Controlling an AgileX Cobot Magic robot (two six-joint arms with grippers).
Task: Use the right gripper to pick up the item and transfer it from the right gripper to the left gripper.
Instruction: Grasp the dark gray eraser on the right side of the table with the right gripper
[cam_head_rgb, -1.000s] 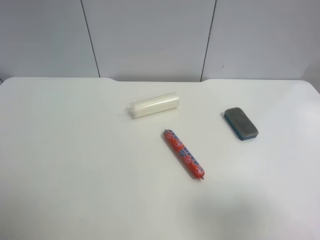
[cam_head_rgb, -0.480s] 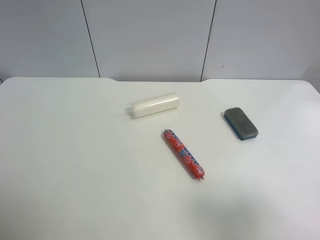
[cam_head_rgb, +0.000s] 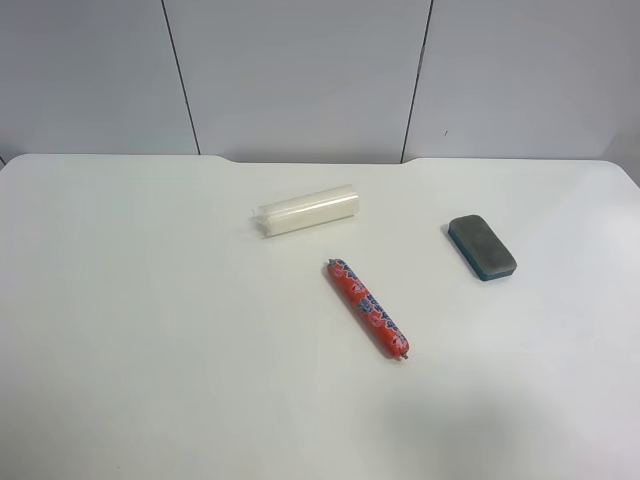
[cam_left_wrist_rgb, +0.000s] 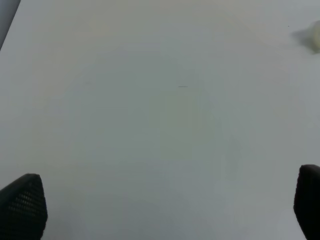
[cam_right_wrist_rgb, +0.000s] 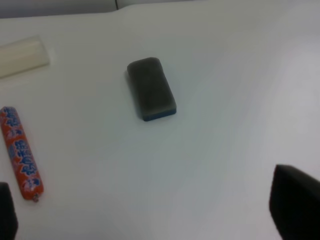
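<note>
Dk-grey item (cam_head_rgb: 482, 247) w/ blue base; red printed tube (cam_head_rgb: 367, 308); white roll (cam_head_rgb: 306, 210).

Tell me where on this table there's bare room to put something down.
The widest bare patch of the table is everything on the high view's left of the roll and the tube. The strip between the tube and the view's bottom edge is bare too. It is tightest around those two and the eraser, with only smaller gaps between them.

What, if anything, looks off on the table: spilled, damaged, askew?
Nothing stands out. The eraser block, red sausage tube and white roll each lie flat on the table, apart from one another, with no spill or visible damage.
</note>
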